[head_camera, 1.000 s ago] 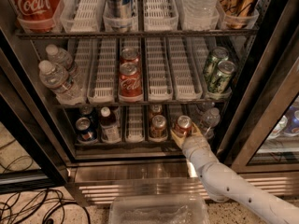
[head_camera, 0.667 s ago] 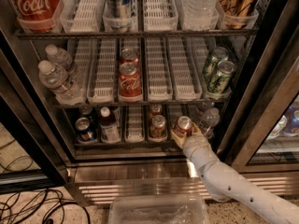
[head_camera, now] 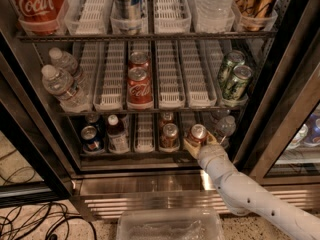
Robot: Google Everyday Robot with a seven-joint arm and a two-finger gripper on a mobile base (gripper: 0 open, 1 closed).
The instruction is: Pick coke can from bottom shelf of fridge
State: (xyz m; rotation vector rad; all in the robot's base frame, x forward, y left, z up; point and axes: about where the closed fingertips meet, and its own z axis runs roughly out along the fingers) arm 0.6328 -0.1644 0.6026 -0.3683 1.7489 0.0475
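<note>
The coke can (head_camera: pixel 198 132), red with a silver top, stands at the front of the bottom shelf (head_camera: pixel 135 155) of the fridge (head_camera: pixel 150 200), in a lane right of centre. My gripper (head_camera: pixel 200 142) reaches in from the lower right on its white arm. Its cream fingers (head_camera: pixel 189 145) sit on both sides of the can and hold it. The can is upright and low over the shelf's front rail.
A duller brownish-red can (head_camera: pixel 170 135) stands just left of the coke can, and a water bottle (head_camera: pixel 225 126) just right. A dark blue can (head_camera: pixel 91 137) and a small bottle (head_camera: pixel 117 134) are at the left. A clear plastic bin (head_camera: pixel 170 226) lies on the floor below.
</note>
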